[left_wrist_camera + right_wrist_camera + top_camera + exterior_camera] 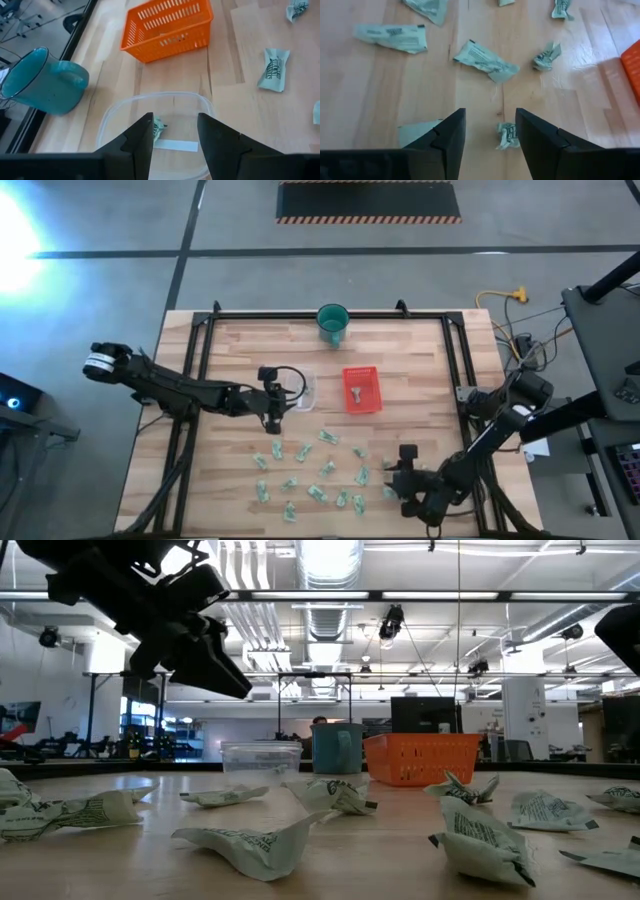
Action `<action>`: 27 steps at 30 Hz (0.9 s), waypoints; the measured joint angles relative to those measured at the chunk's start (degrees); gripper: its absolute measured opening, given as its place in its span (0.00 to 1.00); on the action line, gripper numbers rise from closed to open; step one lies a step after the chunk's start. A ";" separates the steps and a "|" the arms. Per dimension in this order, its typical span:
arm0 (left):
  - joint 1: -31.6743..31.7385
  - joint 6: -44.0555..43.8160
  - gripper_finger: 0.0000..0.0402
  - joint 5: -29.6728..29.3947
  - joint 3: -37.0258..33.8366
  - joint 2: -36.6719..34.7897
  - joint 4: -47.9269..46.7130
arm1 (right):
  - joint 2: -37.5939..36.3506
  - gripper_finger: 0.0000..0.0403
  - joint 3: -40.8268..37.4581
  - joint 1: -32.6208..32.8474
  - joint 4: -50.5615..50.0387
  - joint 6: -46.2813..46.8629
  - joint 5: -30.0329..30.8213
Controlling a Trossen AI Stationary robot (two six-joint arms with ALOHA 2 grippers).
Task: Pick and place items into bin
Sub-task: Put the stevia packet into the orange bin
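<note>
One packet (158, 129) in clear tub (200, 107) | left gripper (174, 131) spread above, empty | right gripper (490, 131) parted over scattered packets (485, 60)

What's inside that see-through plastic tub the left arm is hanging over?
Inside the clear tub lie one green-and-white packet and a white strip. The left tool, open, hangs above it and covers the tub's near part, so anything there is hidden.
</note>
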 joint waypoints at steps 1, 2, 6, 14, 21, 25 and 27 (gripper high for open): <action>0.01 0.00 0.34 0.00 0.00 0.00 0.02 | 0.43 0.39 0.01 -0.01 -0.03 0.12 0.00; 0.04 -0.02 0.34 0.00 0.00 0.00 -0.03 | 0.89 0.39 -0.01 -0.03 -0.03 0.15 0.00; 0.04 -0.02 0.34 0.00 0.00 0.00 -0.06 | 2.06 0.36 -0.23 -0.08 -0.34 0.17 0.00; 0.03 -0.03 0.34 0.00 0.00 0.00 0.09 | 2.40 0.31 -0.61 -0.50 -4.98 5.16 0.10; 0.02 -0.04 0.34 0.00 0.00 0.00 0.09 | 2.40 0.27 -1.08 -0.51 -4.71 5.94 0.11; 0.00 -0.04 0.34 0.00 0.00 0.00 0.09 | 2.71 0.25 -1.29 -0.70 -4.54 5.94 0.11; 0.00 -0.04 0.34 0.00 0.00 0.00 0.07 | 3.17 0.23 -1.46 -0.69 -4.51 5.94 0.14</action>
